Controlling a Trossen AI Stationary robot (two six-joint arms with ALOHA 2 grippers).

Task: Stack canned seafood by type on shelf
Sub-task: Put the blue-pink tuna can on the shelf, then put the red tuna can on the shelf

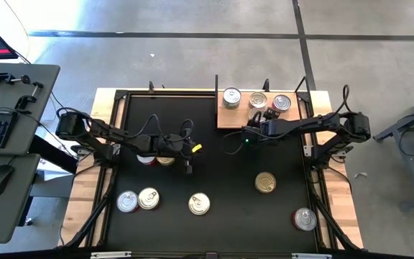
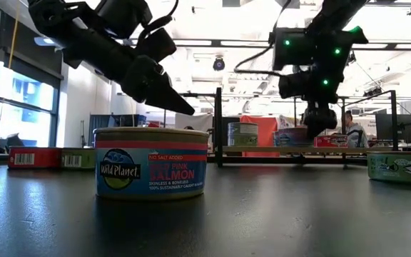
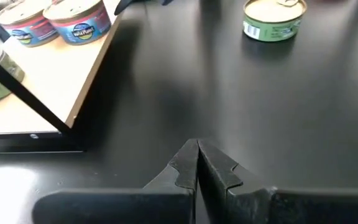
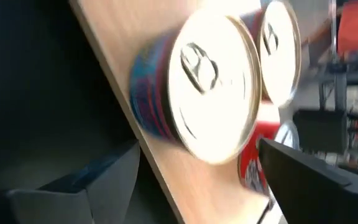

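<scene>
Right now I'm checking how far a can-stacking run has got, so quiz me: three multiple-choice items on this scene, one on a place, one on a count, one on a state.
1. Where is the right tool?
A) at the wooden board
B) far left
C) front centre

2. How many can lids show on the board?
A) one
B) four
C) six

3. The left tool is:
A) wide open
B) around a can
C) shut, empty

Answers: 1 A, it hovers at the board's edge by the cans. 2 B, three lids show in a row there, one more in front. 3 C, its fingers meet over the bare mat.
</scene>
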